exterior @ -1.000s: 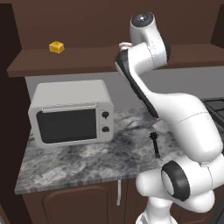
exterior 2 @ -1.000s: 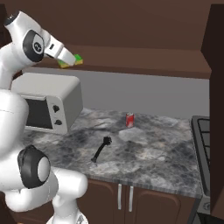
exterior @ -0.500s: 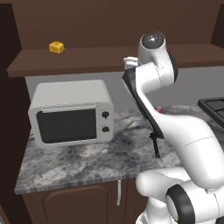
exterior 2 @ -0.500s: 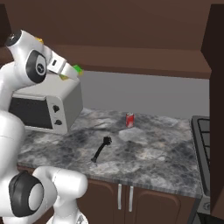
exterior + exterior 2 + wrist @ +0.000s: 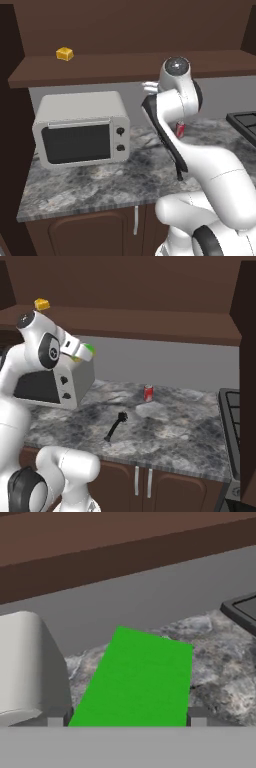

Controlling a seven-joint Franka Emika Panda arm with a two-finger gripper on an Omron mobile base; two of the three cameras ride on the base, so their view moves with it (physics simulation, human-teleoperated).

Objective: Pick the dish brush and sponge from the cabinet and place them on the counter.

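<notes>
Sponge (image 5: pixel 137 679), a flat rectangular pad with a bright green top, sits clamped between the two dark fingertips of the white arm's gripper (image 5: pixel 128 716), held in the air above the grey mottled stone counter (image 5: pixel 170 431). In the hand view its green face spans the whole gap between the tips, and its near end is cut off at the bottom; the yellow underlayer cannot be made out there. In the right base view only a small green and yellow patch of it peeks past the gripper, in front of the white box-shaped microwave oven (image 5: pixel 80 130), which stands near the counter's left end.

A slim black dish brush (image 5: pixel 114 427) lies flat near the middle of the counter, bristled head toward the back wall, handle toward the front edge. In the left base view the arm covers most of it, leaving a short dark piece beside the white link. A small red can (image 5: pixel 148 393) stands upright near the back edge, just beside the arm in the left base view.

The dark brown wooden cabinet's shelf (image 5: pixel 125 67) runs above the counter; a small yellow block (image 5: pixel 64 53) rests near its left end. A dark stovetop (image 5: pixel 243 123) is cut off at the right edge.
</notes>
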